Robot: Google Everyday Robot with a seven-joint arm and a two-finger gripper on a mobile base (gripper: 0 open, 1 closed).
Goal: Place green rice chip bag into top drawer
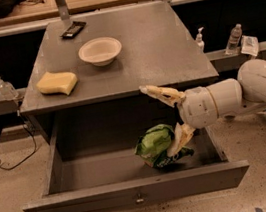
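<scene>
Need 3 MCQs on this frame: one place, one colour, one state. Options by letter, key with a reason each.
1. Where is the crumpled green foil chip bag? A on the floor; B inside the open grey metal top drawer; C on a shelf.
2. What colour is the round bowl on the grey cabinet top? A white; B red; C black.
3. The gripper, over the drawer's right side: how are its fingers? A shut on the bag; B spread open; C shut on the bowl.
Key: 1 B, it lies between the drawer walls; 2 A, pale white against the grey; 3 B, one finger points up, the other hangs beside the bag.
</scene>
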